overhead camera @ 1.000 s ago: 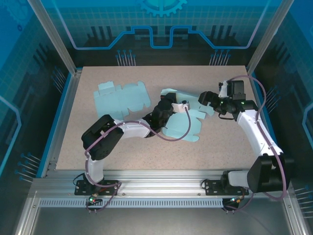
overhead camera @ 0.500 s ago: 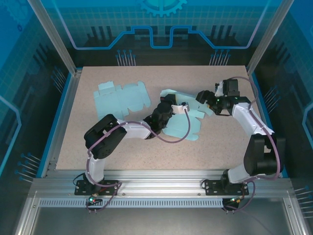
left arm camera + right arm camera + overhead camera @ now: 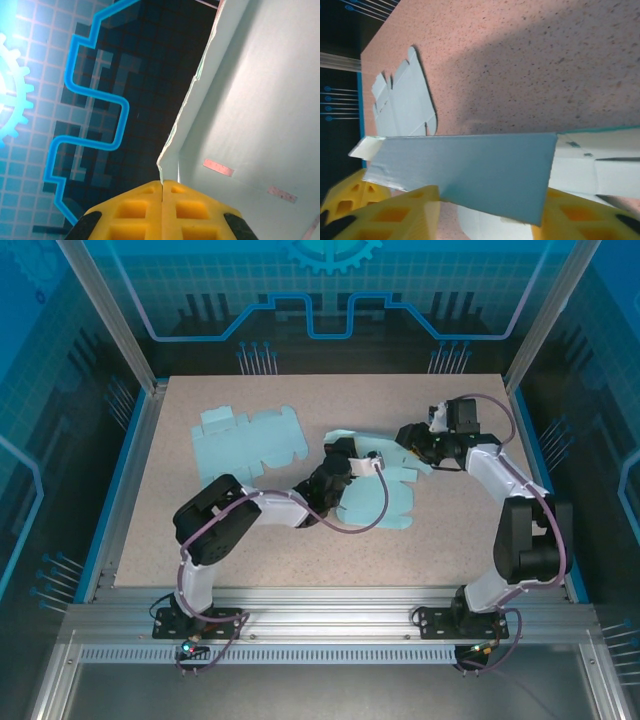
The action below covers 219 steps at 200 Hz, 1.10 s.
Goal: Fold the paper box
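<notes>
"Where was the box [image 3: 385, 502]?"
"At the center of the overhead frame, on the table [image 3: 450, 530], partly lifted."
"And the grippers?"
"The left gripper [image 3: 162, 183] was clenched on the box's edge. The right gripper [image 3: 490, 202] was released, its fingers apart around a flap [image 3: 470, 165]."

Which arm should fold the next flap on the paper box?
Right, most likely. The right pincer straddles the raised flap with a finger on either side, jaws not yet closed on it. The left pincer is shut on another edge of the paper box, anchoring it.
</notes>
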Motion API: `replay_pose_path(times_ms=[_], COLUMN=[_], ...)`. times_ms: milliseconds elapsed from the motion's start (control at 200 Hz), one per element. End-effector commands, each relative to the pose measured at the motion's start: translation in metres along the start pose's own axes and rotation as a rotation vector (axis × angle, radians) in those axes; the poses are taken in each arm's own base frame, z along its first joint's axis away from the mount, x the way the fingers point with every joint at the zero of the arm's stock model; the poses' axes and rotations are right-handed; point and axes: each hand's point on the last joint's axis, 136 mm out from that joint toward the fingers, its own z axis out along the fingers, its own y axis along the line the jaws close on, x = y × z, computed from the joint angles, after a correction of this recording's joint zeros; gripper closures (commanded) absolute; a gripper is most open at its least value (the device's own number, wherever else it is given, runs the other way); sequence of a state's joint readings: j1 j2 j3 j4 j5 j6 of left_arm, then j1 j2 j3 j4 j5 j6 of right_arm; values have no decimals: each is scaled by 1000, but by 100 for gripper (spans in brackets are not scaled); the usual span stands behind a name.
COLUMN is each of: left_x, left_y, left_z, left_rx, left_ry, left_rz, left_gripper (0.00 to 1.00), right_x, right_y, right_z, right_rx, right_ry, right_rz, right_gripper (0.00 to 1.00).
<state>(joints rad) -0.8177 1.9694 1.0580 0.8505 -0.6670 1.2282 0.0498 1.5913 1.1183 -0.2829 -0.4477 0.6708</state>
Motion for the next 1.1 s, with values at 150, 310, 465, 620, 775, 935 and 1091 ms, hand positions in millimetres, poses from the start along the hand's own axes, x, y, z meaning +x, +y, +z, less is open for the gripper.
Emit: replay_pose_path(times_ms=[150, 310, 465, 620, 775, 935, 1091], left_x=[-4, 4, 13, 12, 18, 28, 32], left_y=[23, 19, 17, 11, 6, -2, -4], left_z=[-26, -28, -32, -38, -42, -47, -50], left_rx=[-95, -158, -190, -121, -26, 97, 134], left_ry=[31, 77, 96, 73, 82, 107, 102], left_rz=[-153, -128, -148, -208, -275, -366, -406], left_gripper=[100, 100, 100, 100, 100, 100, 100], right_x=[1, 19, 42, 61, 75, 72, 55], right_y=[35, 22, 3, -25, -44, -51, -52], right_z=[-18, -50, -77, -85, -67, -45, -28], right_rx=[-73, 11, 75, 124, 116, 102, 109], right_ry=[-22, -73, -128, -132, -77, -39, -12], right_rz=[-127, -200, -216, -191, -166, -161, -163], right_gripper=[45, 37, 35, 41, 50, 52, 49])
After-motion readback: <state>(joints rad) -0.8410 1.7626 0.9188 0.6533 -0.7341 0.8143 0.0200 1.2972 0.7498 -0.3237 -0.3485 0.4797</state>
